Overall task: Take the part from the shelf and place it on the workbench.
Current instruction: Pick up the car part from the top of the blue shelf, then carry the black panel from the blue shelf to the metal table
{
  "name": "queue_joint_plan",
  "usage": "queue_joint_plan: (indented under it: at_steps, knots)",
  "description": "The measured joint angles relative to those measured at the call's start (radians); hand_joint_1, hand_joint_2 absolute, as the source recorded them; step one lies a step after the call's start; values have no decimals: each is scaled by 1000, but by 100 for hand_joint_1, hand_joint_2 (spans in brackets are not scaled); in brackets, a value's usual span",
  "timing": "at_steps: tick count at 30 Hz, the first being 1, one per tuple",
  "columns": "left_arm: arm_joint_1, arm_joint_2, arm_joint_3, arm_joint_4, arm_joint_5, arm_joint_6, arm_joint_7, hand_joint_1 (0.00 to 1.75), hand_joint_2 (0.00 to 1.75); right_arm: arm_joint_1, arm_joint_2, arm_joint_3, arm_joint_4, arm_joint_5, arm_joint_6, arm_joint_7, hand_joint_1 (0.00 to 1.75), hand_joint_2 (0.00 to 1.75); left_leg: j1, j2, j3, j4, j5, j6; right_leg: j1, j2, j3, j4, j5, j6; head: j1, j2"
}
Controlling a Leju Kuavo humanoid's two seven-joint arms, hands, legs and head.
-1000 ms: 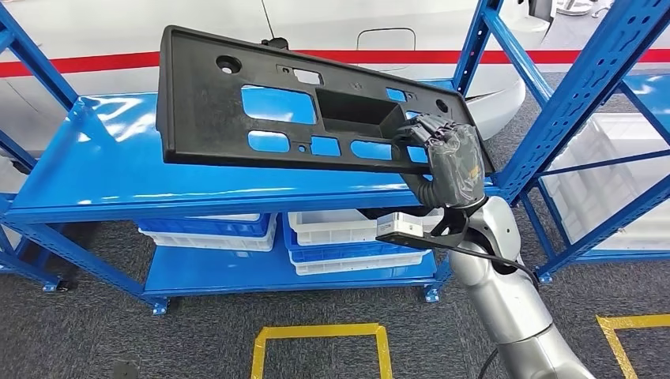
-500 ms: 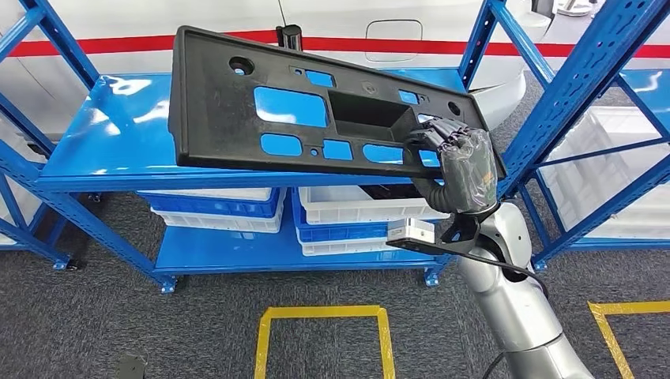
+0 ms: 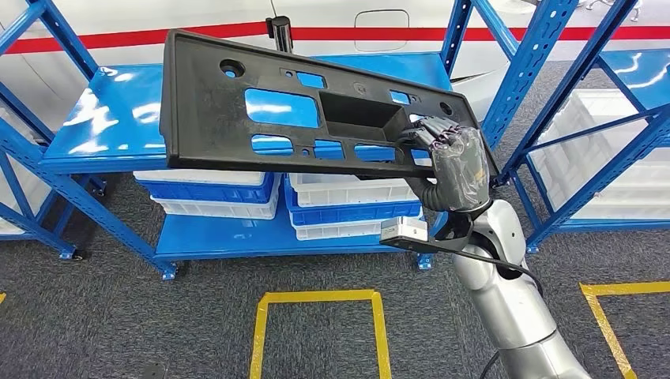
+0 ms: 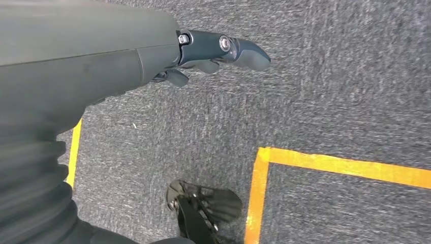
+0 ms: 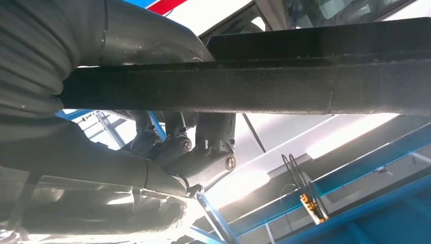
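Now the right hand (image 3: 452, 162) grips the black part (image 3: 300, 106) at its lower right edge, fingers (image 3: 430, 133) curled over the rim, holding it in front of the blue shelf (image 3: 118, 118). Since a second ago the view has backed away, so the shelf looks farther. Left hand (image 4: 152, 56) hangs over the floor, fingers loosely apart, holding nothing.

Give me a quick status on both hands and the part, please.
Right hand grips black part, clear of blue shelf. Left hand empty, over floor. Nothing blocking.
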Motion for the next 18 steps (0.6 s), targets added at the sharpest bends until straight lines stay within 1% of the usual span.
queue_joint_plan:
  at_steps: [1, 2, 3, 4, 5, 6, 7, 8, 9, 10, 11, 12, 13, 14, 15, 16, 17, 18]
  knots:
    - [-2, -2, 0, 0, 0, 0, 1, 0, 175, -5, 5, 1, 1, 3, 3, 1, 175, 175, 0, -2, 53, -68, 16, 4, 0, 0, -8, 1, 8, 4, 0, 0]
    - [-4, -4, 0, 0, -1, 0, 2, 0, 175, -13, 9, 2, 2, 5, 6, 3, 175, 175, -1, -3, 106, -142, 21, 9, 2, 1, -15, 2, 15, 9, 0, 0]
    - [-6, -4, -1, 0, -2, 0, 3, 0, 175, -22, 14, 3, 3, 7, 10, 6, 175, 175, -4, -5, 142, -196, 16, 13, 3, 1, -19, 1, 23, 16, 0, 0]
    - [-8, -6, -1, 0, -3, 0, 4, 0, 175, -31, 18, 4, 5, 9, 13, 9, 175, 175, -7, -6, 162, -231, 8, 18, 4, 0, -23, 0, 31, 23, 0, 0]
    - [-9, -7, -1, 0, -4, -1, 4, 0, 175, -38, 22, 6, 7, 11, 15, 11, 175, 175, -11, -7, 165, -245, 8, 23, 3, 0, -25, -2, 40, 32, 1, 0]
    - [-8, -8, -1, 0, -5, -1, 4, 0, 175, -42, 25, 7, 10, 13, 17, 12, 175, 175, -12, -6, 159, -250, 16, 30, 4, -1, -28, -2, 46, 39, 1, 0]
    - [-7, -10, -1, 0, -6, -1, 3, 0, 175, -43, 25, 9, 13, 15, 18, 13, 175, 175, -12, -3, 152, -253, 27, 38, 5, -2, -35, 3, 41, 42, 1, 0]
    - [-6, -12, -1, 0, -8, -1, 2, 0, 175, -43, 26, 10, 16, 16, 18, 14, 175, 175, -12, 0, 142, -257, 40, 48, 6, -2, -48, 22, 20, 40, 3, 0]
    - [-6, -13, -1, 0, -9, -1, 1, 0, 175, -44, 25, 12, 18, 16, 18, 15, 175, 175, -11, 2, 129, -260, 55, 56, 8, -2, -65, 62, -18, 33, 6, 0]
    - [-6, -13, -1, 0, -11, -1, 0, 0, 175, -44, 25, 14, 21, 16, 18, 16, 175, 175, -13, 4, 115, -259, 67, 61, 6, -2, -86, 121, -64, 25, 7, 0]
    - [-6, -13, -1, 0, -11, -1, -2, 0, 175, -44, 25, 15, 23, 16, 17, 17, 175, 175, -14, 5, 99, -258, 79, 65, 6, -1, -105, 190, -106, 20, 10, 0]
    - [-6, -14, -1, 0, -11, 0, -2, 0, 175, -43, 25, 16, 25, 16, 17, 17, 175, 175, -16, 5, 84, -258, 90, 65, 6, -1, -116, 253, -132, 21, 11, 0]
    - [-5, -14, -1, 0, -11, 0, -2, 0, 175, -42, 25, 18, 28, 16, 17, 18, 175, 175, -17, 6, 69, -257, 102, 65, 6, -1, -115, 293, -137, 29, 11, 0]
    - [-5, -15, -1, 0, -12, 0, -2, 0, 175, -42, 25, 19, 30, 16, 17, 18, 175, 175, -17, 6, 53, -256, 113, 63, 6, -1, -98, 297, -124, 39, 12, 0]
    - [-5, -16, -1, 0, -12, -1, -2, 0, 175, -42, 25, 21, 31, 16, 17, 18, 175, 175, -18, 6, 39, -255, 124, 61, 6, -1, -63, 266, -102, 49, 13, 0]
    - [-5, -17, -1, 0, -13, -1, -2, 0, 175, -42, 25, 22, 32, 16, 17, 19, 175, 175, -18, 6, 27, -253, 134, 57, 6, -2, -11, 202, -84, 54, 13, 0]
    - [-5, -18, -1, 0, -14, 0, -2, 0, 175, -42, 25, 22, 31, 17, 16, 19, 175, 175, -20, 5, 15, -249, 143, 53, 8, -2, 50, 120, -79, 54, 14, 0]
    - [-5, -19, -1, 0, -14, 0, -3, 0, 175, -41, 25, 22, 29, 18, 16, 21, 175, 175, -22, 5, 7, -246, 152, 48, 11, -1, 98, 48, -84, 49, 13, 0]
